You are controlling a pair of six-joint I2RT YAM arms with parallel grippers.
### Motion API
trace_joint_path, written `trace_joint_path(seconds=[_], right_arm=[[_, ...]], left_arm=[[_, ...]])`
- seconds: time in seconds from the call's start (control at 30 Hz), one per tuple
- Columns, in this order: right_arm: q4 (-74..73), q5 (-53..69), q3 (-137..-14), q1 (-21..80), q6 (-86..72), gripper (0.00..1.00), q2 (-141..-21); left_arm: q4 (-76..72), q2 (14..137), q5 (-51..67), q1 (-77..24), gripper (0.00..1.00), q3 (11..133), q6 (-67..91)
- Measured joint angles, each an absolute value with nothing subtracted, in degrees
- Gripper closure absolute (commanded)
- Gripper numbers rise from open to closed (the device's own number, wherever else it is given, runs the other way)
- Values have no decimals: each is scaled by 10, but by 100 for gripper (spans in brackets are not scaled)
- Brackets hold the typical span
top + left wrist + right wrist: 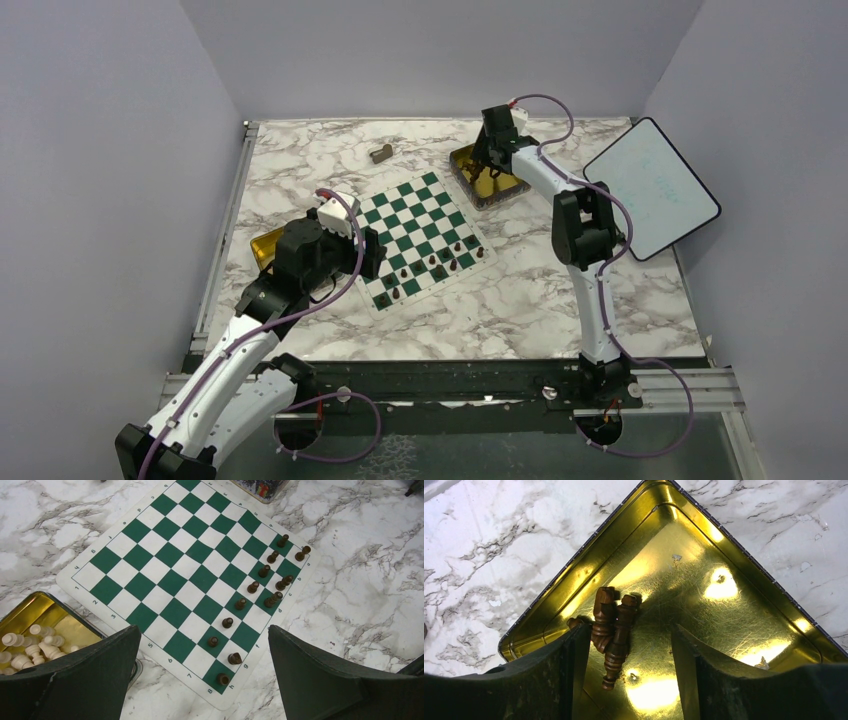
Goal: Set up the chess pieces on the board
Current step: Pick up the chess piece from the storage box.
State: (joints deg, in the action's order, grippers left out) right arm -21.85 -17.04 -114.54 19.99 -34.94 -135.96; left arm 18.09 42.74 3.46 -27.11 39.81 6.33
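Observation:
The green-and-white board lies mid-table. Several dark brown chess pieces stand in two rows along its near right edge. My left gripper hangs open above the board's near corner with nothing between its fingers; it shows beside the board. My right gripper is down inside a gold tin at the back. It is open. Two or three brown pieces lie on their sides between its fingers, close against the left finger.
A second gold tin with pale chess pieces sits left of the board, partly under my left arm. A grey-tan block lies at the back. A white panel with a black rim leans at the right.

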Motion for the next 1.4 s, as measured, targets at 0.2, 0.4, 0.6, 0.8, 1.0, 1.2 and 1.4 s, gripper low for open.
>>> trace_joint_path(seconds=[0.2, 0.4, 0.6, 0.8, 1.0, 1.2, 1.4], right_arm=[[-218, -170, -1145, 200, -349, 36, -1360], [-215, -168, -1147, 200, -344, 39, -1367], [-215, -162, -1152, 201, -335, 44, -1385], [-224, -162, -1171, 203, -317, 52, -1392], [-228, -168, -1171, 203, -304, 55, -1392], [-230, -183, -1154, 204, -288, 57, -1382], [-243, -198, -1141, 204, -273, 58, -1379]], left_arm=[[181, 427, 35, -271, 1, 398, 63], [181, 424, 35, -271, 1, 398, 63], [181, 423, 35, -271, 1, 398, 63], [181, 423, 35, -271, 1, 398, 63], [181, 423, 35, -271, 1, 398, 63], [181, 423, 35, -271, 1, 398, 63], [181, 421, 35, -271, 1, 398, 63]])
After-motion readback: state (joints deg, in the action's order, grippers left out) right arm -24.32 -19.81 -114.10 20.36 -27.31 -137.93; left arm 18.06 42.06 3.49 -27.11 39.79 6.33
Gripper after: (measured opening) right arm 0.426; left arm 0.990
